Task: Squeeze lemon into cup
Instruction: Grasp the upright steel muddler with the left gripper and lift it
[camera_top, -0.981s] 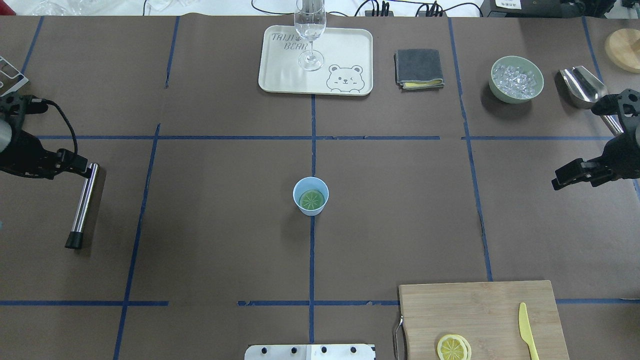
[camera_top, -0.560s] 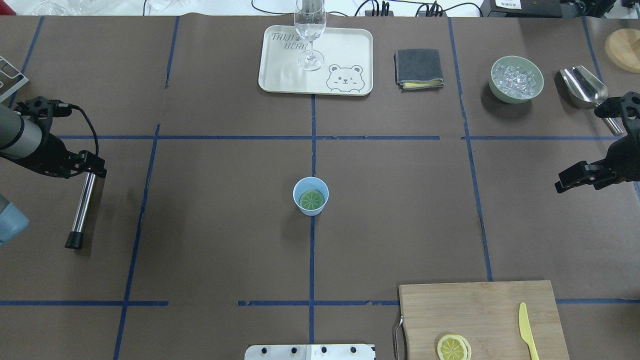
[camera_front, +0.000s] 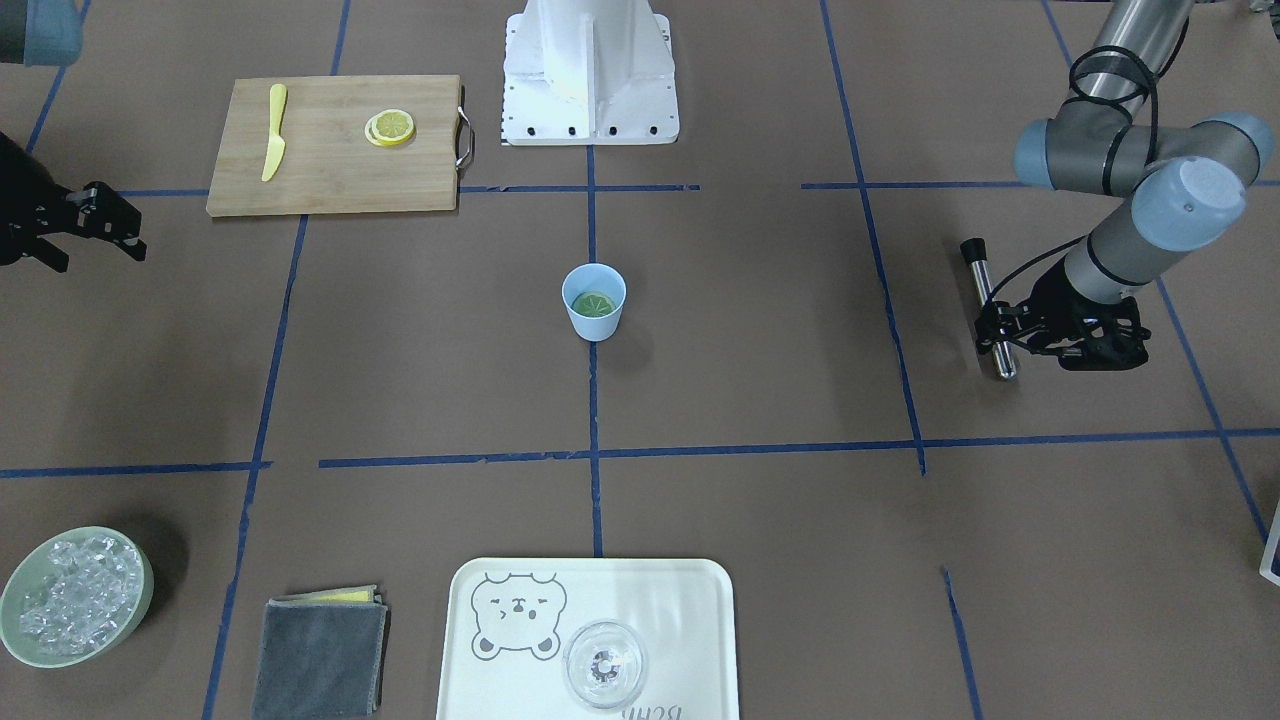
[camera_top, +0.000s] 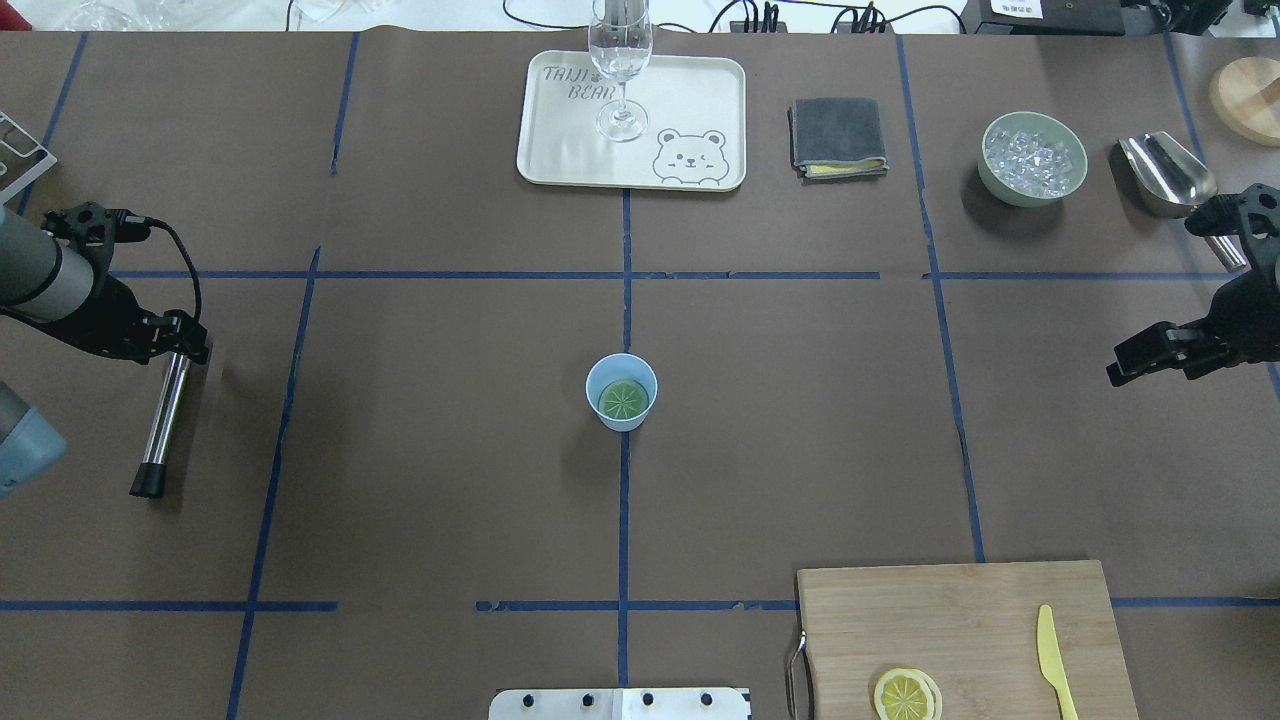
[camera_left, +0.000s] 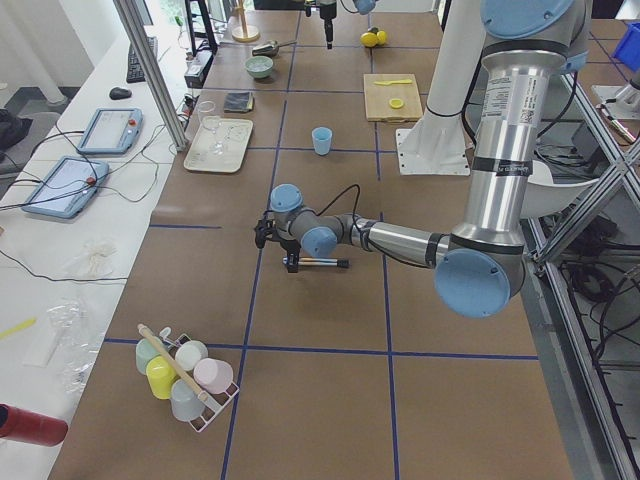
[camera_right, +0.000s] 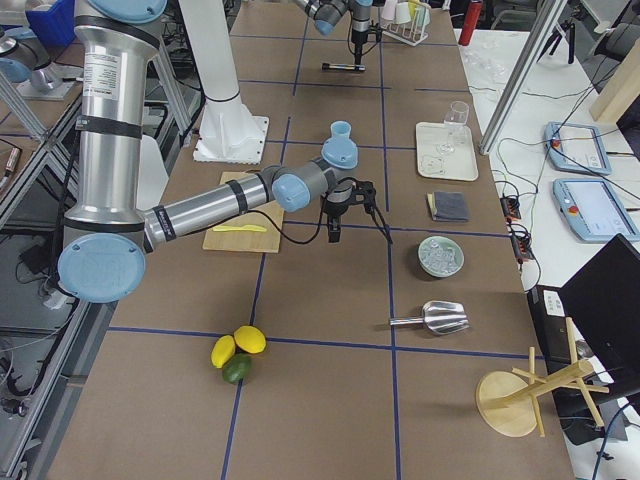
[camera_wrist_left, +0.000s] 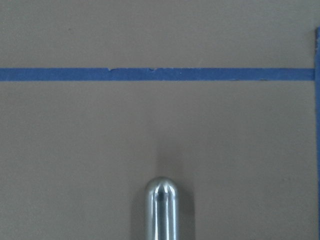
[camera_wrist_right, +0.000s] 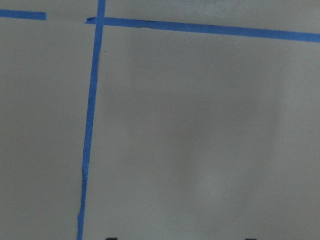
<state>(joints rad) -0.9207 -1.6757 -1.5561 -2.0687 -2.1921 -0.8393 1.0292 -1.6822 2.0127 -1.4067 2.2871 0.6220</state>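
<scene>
Front-facing view: the lemon lies flat inside the cup, which nothing steadies, so an off-centre press could tip it. Overhead: the left gripper sits over the end of a steel rod, far left of the cup, grip impossible to tell; the right gripper, far right, gapes empty.

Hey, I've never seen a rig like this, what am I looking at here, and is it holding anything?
This is a two-armed robot at a table. Two cameras look down, from behind and from across; two watch from the table's ends; one rides each wrist. A blue cup holds a lemon slice. Also there: a tray with a glass, a cloth, a bowl of ice, a scoop, a cutting board with two slices and a knife. The right gripper is open, empty. The left gripper sits at the end of a metal rod; whether it grips is unclear.
</scene>
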